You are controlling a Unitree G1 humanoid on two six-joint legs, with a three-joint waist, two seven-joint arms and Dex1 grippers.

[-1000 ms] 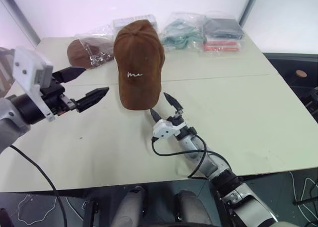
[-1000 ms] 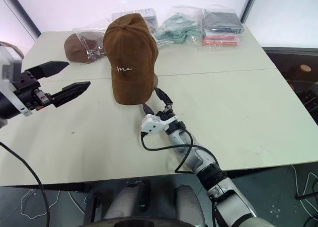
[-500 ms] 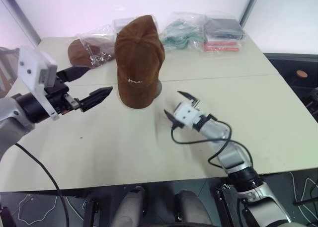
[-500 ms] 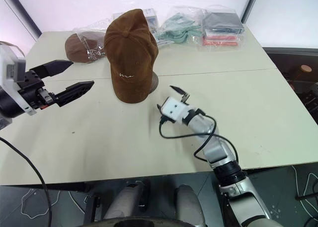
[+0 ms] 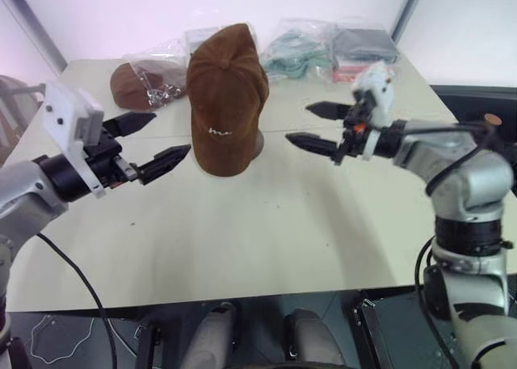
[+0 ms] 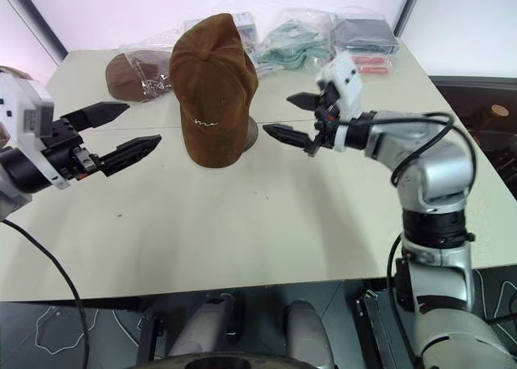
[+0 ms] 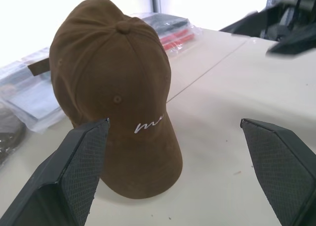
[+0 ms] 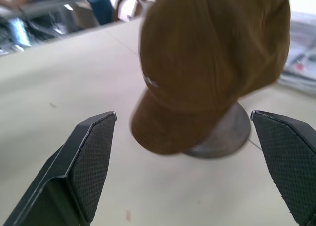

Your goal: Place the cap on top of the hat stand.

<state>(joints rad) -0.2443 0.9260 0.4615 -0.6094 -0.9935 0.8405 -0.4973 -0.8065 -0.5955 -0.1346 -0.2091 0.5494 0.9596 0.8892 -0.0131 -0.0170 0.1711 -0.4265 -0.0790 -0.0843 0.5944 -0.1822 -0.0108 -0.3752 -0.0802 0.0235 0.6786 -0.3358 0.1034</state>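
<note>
The cap (image 5: 226,94) sits on the hat stand (image 5: 257,145), covering the dome and stem. Of the stand, part of the round base disc shows beside the brim. The brim points down toward the near edge of the bench (image 5: 266,232), and the white script faces the same way. Cap and stand are in the far half of the bench, toward its left side, just in front of the seam that runs across the top.

The left hand (image 5: 155,141) hangs above the bench on the left side of the cap, fingers spread wide and level, holding nothing. The tip nearest the cap is close to the brim but apart from it. The right hand (image 5: 315,127) hangs above the bench on the right side of the cap, fingers likewise spread and empty, tips aimed at the cap with a clear gap to it.

Containers along the far edge:
- Clear plastic bag (image 5: 145,82) near the far left corner, holding a reddish-brown hat (image 5: 129,85); it lies just beside the cap.
- Clear bag (image 5: 295,54) behind the cap on its right, holding pale green items.
- Clear bag (image 6: 365,36) toward the far right corner, holding dark folded items above red ones.
- Further clear packaging (image 5: 202,38) behind the cap; contents cannot be made out.
</note>
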